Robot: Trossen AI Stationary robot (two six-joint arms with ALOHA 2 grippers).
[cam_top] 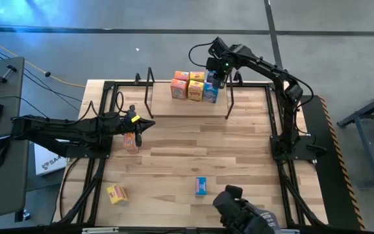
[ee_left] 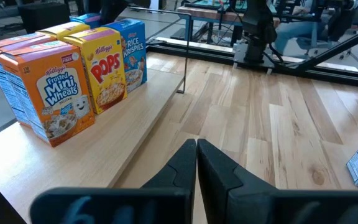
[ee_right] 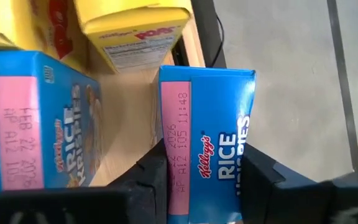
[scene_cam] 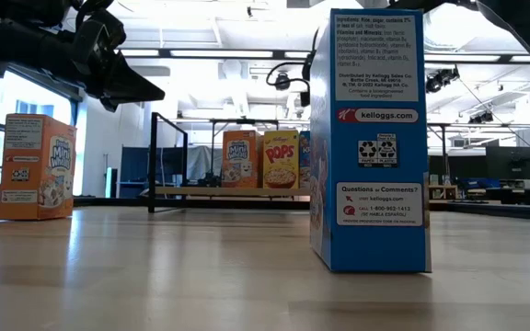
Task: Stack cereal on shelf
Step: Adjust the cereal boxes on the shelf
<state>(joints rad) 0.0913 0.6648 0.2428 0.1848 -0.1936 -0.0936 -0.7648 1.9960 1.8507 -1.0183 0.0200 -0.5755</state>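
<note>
A light wooden plank shelf (cam_top: 174,107) with black wire end frames carries small upright orange, yellow and blue cereal boxes (cam_top: 193,86) clustered near its right end; three more boxes (cam_top: 200,186) lie off it.

From high up we look straight down on the whole table (cam_top: 193,140). Low down, we sit on the table top, looking level toward the shelf (scene_cam: 247,191) at frame middle. Both wrist cameras look closely at the shelf's cereal boxes (ee_left: 73,74), which the high view shows at top-middle.
</note>
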